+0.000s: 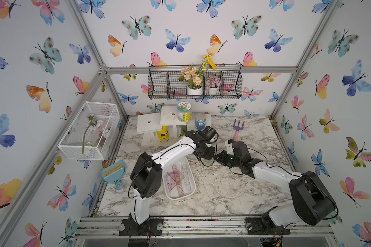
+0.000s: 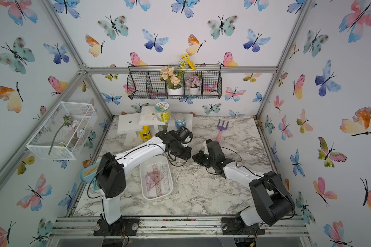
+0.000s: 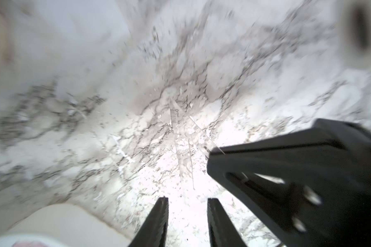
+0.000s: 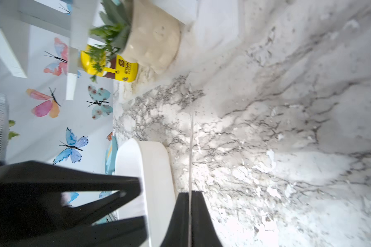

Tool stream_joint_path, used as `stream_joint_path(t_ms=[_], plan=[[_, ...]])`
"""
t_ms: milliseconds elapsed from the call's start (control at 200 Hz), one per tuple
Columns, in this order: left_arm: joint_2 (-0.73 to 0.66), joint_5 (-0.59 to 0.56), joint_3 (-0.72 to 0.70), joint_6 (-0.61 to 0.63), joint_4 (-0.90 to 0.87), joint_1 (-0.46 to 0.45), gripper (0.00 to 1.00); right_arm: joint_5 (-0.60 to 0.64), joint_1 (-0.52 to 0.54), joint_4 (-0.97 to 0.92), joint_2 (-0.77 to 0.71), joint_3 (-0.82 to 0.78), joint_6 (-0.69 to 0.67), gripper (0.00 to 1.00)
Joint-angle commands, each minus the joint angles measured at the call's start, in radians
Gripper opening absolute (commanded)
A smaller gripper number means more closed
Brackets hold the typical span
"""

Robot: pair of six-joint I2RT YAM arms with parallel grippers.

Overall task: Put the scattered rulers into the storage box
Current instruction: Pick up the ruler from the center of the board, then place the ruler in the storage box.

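Right hand point(image 4: 189, 195) pinches a thin transparent ruler point(image 4: 191, 149) edge-on over veined marble point(image 4: 287, 107); left hand point(image 3: 187, 200) stands part-open, empty.

storage box point(image 1: 178, 197): far end hid by L arm point(image 1: 171, 149) | ruler point(image 4: 190, 154): edge-on, marks unreadable

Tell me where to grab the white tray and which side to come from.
Take the tray by the raised rim at its near end, coming straight down with one finger inside, one outside. It lies flat and shallow, so probably only the rim gives a hold; the rulers reach almost to the rim there, and the left arm overhangs the far end.
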Motion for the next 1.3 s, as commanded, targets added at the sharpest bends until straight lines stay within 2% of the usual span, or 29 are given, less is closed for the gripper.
stream_joint_path(t_ms=[0,230,375,441,551,656,776,941,966,981,991,1041,1061,1096,1191,1247,1297], plan=[[-0.171,-0.124,-0.094,-0.04,0.015,0.015,0.38,-0.038,0.055,-0.099,-0.014,0.071,-0.048,0.02],[-0.468,-0.133,-0.36,-0.098,0.042,0.145,0.4,-0.024,0.282,-0.183,0.126,0.295,-0.085,0.02],[-0.645,-0.145,-0.513,-0.103,0.042,0.25,0.42,-0.01,0.375,-0.194,0.241,0.4,-0.09,0.09],[-0.711,-0.156,-0.559,-0.105,0.03,0.287,0.43,-0.005,0.39,-0.203,0.276,0.428,-0.096,0.21],[-0.808,-0.156,-0.619,-0.109,0.021,0.336,0.46,0.017,0.393,-0.214,0.284,0.443,-0.116,0.51],[-0.878,-0.183,-0.649,-0.112,0.034,0.357,0.49,0.085,0.393,-0.269,0.242,0.466,-0.162,0.66],[-0.924,-0.257,-0.666,-0.109,0.093,0.364,0.52,0.245,0.392,-0.363,0.165,0.493,-0.231,0.71],[-0.964,-0.306,-0.703,-0.046,0.277,0.364,0.57,0.624,0.39,-0.47,0.023,0.522,-0.32,0.73],[-0.965,-0.309,-0.703,-0.04,0.294,0.364,0.72,0.692,0.39,-0.464,-0.004,0.515,-0.335,0.74],[-0.967,-0.31,-0.703,-0.04,0.303,0.365,0.93,0.73,0.39,-0.447,-0.022,0.506,-0.345,0.76],[-0.968,-0.309,-0.704,-0.039,0.31,0.364,0.99,0.752,0.39,-0.432,-0.033,0.499,-0.354,0.77],[-0.975,-0.296,-0.715,-0.017,0.366,0.365,0.99,0.832,0.388,-0.371,-0.082,0.471,-0.441,0.81],[-0.979,-0.29,-0.721,0.002,0.401,0.365,0.99,0.853,0.388,-0.293,-0.099,0.448,-0.499,0.83],[-0.986,-0.277,-0.725,0.035,0.462,0.364,0.99,0.851,0.388,-0.246,-0.121,0.443,-0.556,0.98],[-0.984,-0.218,-0.718,0.125,0.565,0.364,0.99,0.929,0.388,-0.211,-0.137,0.467,-0.662,0.98],[-0.974,-0.287,-0.733,0.145,0.636,0.364,0.99,0.987,0.388,-0.054,-0.153,0.395,-0.758,0.98],[-0.955,-0.338,-0.75,0.198,0.707,0.368,0.99,0.981,0.386,0.029,-0.179,0.346,-0.827,1.0]])
